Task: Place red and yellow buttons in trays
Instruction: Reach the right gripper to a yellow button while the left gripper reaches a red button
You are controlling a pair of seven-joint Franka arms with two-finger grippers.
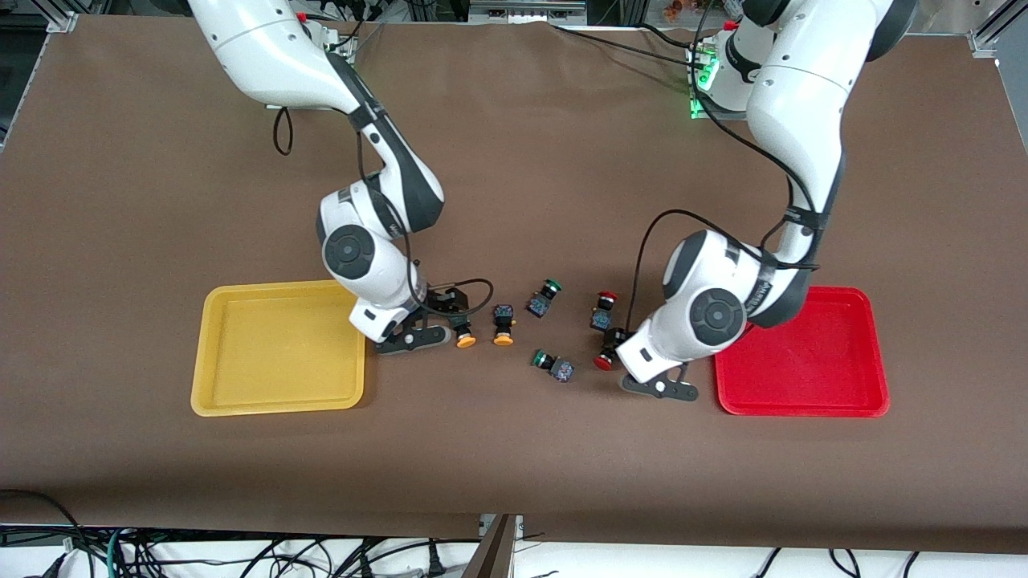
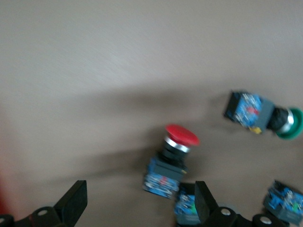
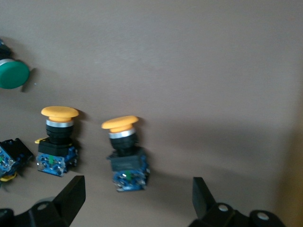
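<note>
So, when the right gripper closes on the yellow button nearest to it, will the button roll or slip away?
The yellow button lies on its side, so its round cap could probably let it pivot if nudged. Its blocky dark body should resist rolling and likely offers flat faces to grip. The right gripper is open with fingers still well above the table.

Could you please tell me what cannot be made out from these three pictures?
- Front view: the left arm's wrist hides the body of one red button, and the left gripper.
- Left wrist view: blur hides the markings on the red button.
- Right wrist view: the edge cuts off a green button.
</note>
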